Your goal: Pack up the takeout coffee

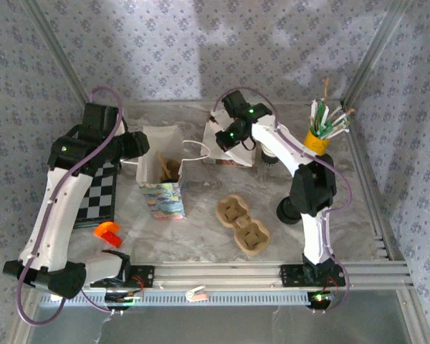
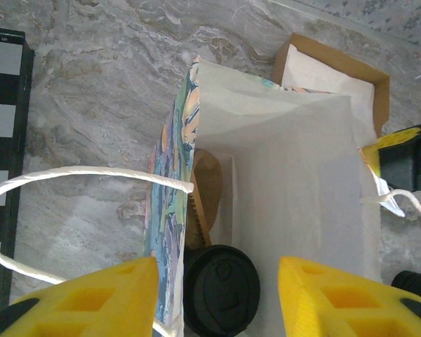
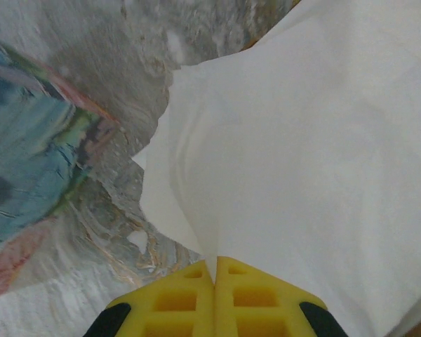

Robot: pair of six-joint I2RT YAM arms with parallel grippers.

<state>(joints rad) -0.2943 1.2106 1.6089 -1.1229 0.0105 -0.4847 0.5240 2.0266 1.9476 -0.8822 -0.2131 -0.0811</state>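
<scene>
I find the left gripper [image 2: 216,281] spread, its fingers [image 2: 323,298] clear of the coffee [image 2: 221,291] standing inside the bag [image 2: 295,182]. The right gripper [image 3: 214,270] is pinched tight on white paper [image 3: 302,140].

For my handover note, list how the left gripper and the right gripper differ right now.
The left gripper stands open; the right gripper is shut. The left gripper's fingers flank the takeout coffee's round black plastic lid, clear of it; the right gripper's fingers pinch white paper. The left gripper hangs over the open colourful paper bag; the right gripper sits beside it. Both have yellow fingers.
</scene>
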